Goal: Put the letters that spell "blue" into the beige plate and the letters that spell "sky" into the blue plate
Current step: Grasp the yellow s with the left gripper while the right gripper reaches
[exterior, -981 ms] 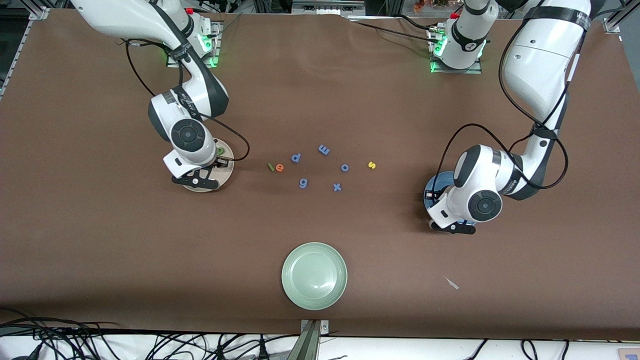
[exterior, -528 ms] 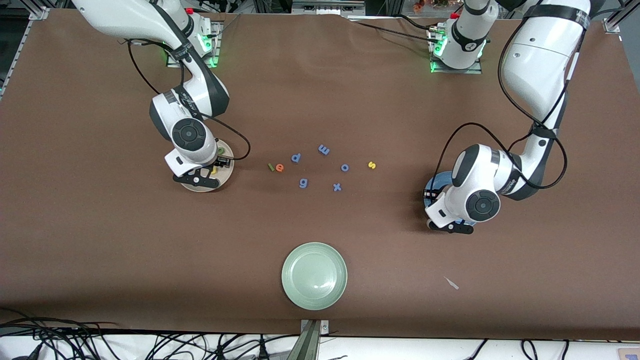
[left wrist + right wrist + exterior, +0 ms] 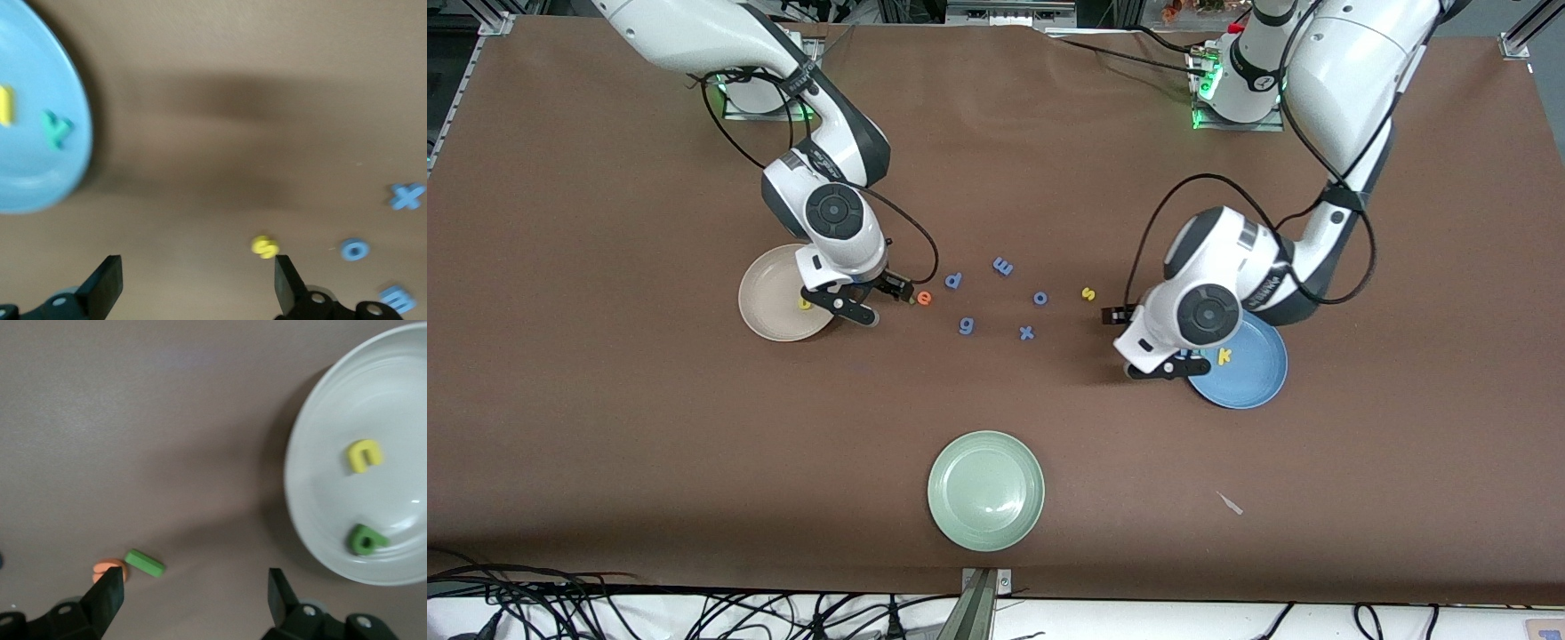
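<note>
Right gripper (image 3: 190,600): the two black fingers (image 3: 105,597) stood wide apart with nothing between them. It hung over the brown table (image 3: 605,427) just beside the round cream-beige plate (image 3: 769,316), on the side toward the loose letters. The light green foam l bar (image 3: 145,563) and the orange foam e (image 3: 105,570), touching each other, lay just off one fingertip. In the front view the e (image 3: 924,299) showed clear of the gripper while the bar was mostly hidden under it.

In the beige plate lay the yellow foam u (image 3: 364,455) and the dark green foam b (image 3: 366,540), apart from each other, the b near the rim.

Left gripper (image 3: 193,283): its fingers (image 3: 105,283) were likewise spread wide and empty. It hung over bare table between the round medium-blue plate (image 3: 1258,378) and the yellow foam s (image 3: 1088,293), with the s just off one fingertip.

In the blue plate lay the yellow foam k (image 3: 1224,356) and the teal foam y (image 3: 56,128), side by side and apart.

Five all-blue foam letters lay on the table between the two grippers: p (image 3: 953,280), m (image 3: 1003,265), o (image 3: 1040,298), g (image 3: 966,326), x (image 3: 1027,333).

A round pale green plate (image 3: 985,490) sat nearer to the front camera than all the letters, well apart from them. A small pale scrap (image 3: 1232,504) lay on the table toward the left arm's end, nearer the camera than the blue plate.
</note>
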`<state>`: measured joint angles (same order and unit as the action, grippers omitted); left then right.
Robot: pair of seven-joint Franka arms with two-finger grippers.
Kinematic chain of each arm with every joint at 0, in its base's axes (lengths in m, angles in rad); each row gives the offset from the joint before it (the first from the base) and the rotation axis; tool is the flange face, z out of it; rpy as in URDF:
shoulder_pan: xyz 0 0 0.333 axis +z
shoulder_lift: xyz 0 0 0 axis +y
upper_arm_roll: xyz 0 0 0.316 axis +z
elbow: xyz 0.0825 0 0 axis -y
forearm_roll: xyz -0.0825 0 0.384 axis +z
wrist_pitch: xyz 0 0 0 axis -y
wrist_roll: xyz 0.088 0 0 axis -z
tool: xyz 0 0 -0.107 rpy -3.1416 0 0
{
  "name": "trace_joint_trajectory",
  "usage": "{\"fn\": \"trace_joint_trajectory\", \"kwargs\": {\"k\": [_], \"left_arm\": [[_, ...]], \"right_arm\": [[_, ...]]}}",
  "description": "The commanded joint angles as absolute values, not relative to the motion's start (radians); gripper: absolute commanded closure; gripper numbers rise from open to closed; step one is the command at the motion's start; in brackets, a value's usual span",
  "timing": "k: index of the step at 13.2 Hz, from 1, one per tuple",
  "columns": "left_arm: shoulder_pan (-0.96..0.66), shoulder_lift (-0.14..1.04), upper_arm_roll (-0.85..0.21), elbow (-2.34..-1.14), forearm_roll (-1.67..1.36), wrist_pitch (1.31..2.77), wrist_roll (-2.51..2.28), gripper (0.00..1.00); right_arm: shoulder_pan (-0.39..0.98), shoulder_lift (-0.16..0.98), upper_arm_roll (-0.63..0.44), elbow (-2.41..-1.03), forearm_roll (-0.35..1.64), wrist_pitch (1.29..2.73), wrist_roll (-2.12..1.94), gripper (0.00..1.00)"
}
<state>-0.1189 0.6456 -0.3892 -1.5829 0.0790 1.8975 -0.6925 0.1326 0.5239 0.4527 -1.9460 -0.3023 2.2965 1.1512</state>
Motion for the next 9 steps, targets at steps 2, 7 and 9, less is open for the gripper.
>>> {"fn": "trace_joint_trajectory", "kwargs": {"k": [2,7,9], "left_arm": [[-0.112,0.595,-0.425,-1.754,0.066,2.096,-1.039,0.0],[-0.12,0.526,-0.451,-1.977,0.08,2.357,-1.355,0.11],[-0.147,0.532,-0.449,-1.999,0.083,2.396,-1.403,0.22]], "right_arm": [[0.124,0.571,0.462,-1.925,-0.298,2.345,1.173,0.05],[0.138,0.603,0.462,-1.931,-0.308,2.414,1.173,0.1],[0.141,0.612,0.462,-1.947,-0.313,2.443,1.173,0.12]]}}
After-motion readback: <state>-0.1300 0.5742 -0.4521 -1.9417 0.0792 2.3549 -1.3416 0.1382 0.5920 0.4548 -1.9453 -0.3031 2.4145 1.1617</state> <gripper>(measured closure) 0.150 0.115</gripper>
